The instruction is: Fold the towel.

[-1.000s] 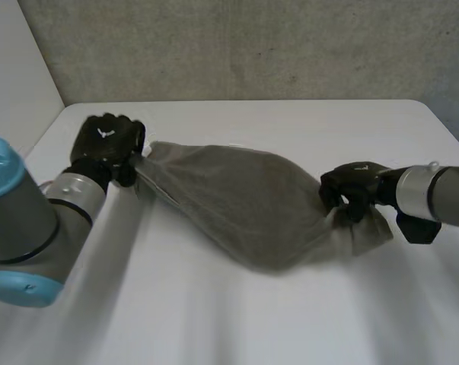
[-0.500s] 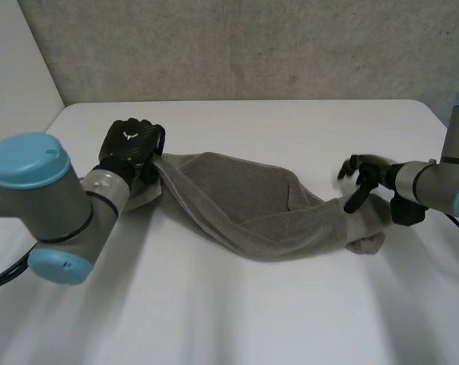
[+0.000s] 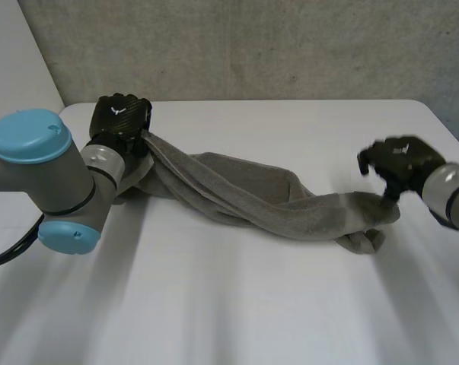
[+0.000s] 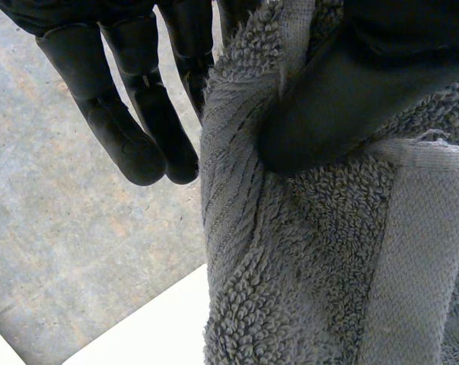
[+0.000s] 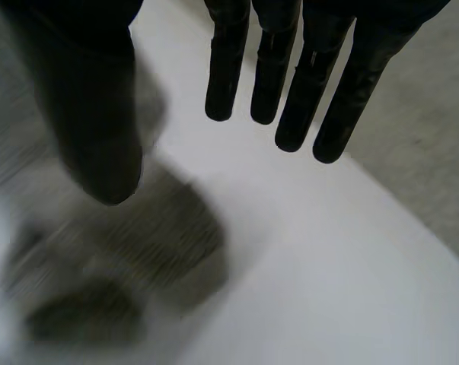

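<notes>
On the white table (image 3: pixel 290 122): a twisted grey towel (image 3: pixel 244 194), from the far left corner toward the right edge. Pinched at one end by the left hand (image 3: pixel 119 118). Just dropped by the right hand (image 3: pixel 400 158), which is now open. Needs grabbing again.

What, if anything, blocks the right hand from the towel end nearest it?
Probably nothing, so likely yes: the right hand is open just beside that end of the towel, with nothing between them.

We see the left robot hand (image 3: pixel 121 119) gripping one end of the towel (image 3: pixel 248 196); the right robot hand (image 3: pixel 402 158) hangs beside the other.
</notes>
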Motion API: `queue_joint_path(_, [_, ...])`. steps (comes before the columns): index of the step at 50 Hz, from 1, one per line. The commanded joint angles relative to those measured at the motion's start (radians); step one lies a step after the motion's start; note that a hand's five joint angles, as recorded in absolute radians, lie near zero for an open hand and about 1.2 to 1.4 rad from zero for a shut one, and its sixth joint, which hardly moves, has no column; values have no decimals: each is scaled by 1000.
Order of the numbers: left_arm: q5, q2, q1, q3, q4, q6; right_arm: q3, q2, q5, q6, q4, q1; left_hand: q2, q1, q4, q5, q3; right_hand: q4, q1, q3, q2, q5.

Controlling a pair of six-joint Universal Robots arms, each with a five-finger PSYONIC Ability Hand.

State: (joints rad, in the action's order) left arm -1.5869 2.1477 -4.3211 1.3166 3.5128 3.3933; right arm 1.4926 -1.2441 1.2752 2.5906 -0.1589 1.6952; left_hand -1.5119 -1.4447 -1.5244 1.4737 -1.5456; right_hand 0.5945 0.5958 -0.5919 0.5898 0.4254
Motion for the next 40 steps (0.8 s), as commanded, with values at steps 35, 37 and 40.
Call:
queue_joint_path(35, [-24,18,-3,-11,0,-3,-50,170,-56,36,22,37,116,48,128,-252,149,-104,-106,102,-100,-110])
queue_joint_path(37, [-24,18,-5,-10,0,-3,-74,195,-53,36,22,37,116,48,128,-252,149,-104,-106,102,-100,-110])
queue_joint_path(40, [-24,18,-5,-11,0,-2,-121,244,-53,36,24,46,116,48,128,-252,149,-104,-106,102,-100,-110])
